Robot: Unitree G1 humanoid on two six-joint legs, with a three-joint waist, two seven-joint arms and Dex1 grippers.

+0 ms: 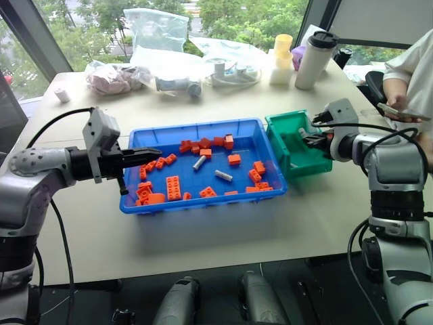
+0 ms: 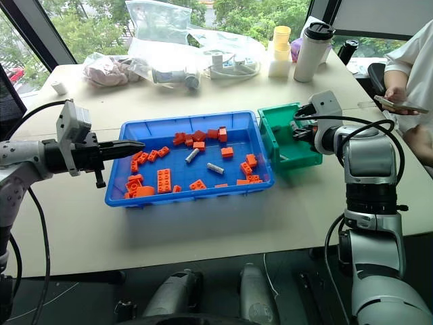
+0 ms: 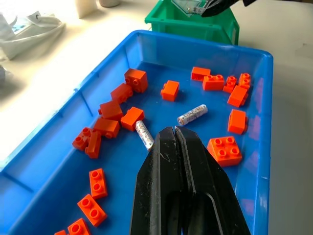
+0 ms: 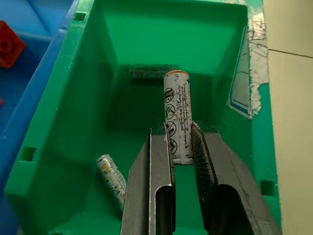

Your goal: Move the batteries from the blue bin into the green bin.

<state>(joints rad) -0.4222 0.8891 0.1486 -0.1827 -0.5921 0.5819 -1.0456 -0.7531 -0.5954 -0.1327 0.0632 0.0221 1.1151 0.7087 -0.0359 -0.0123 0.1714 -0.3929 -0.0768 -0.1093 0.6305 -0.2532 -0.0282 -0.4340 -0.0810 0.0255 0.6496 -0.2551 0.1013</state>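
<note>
Battery (image 4: 177,117) in right pincer (image 4: 180,147)

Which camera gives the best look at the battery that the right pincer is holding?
The right wrist view: the battery stands between the right pincer's fingers above the green bin, label readable. In the eye views it is visible but small.

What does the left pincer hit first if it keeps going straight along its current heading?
Probably the nearer battery on the blue bin floor, just past the left pincer, whose fingers are shut. Depth is unclear; it could pass above it toward the second battery.
</note>
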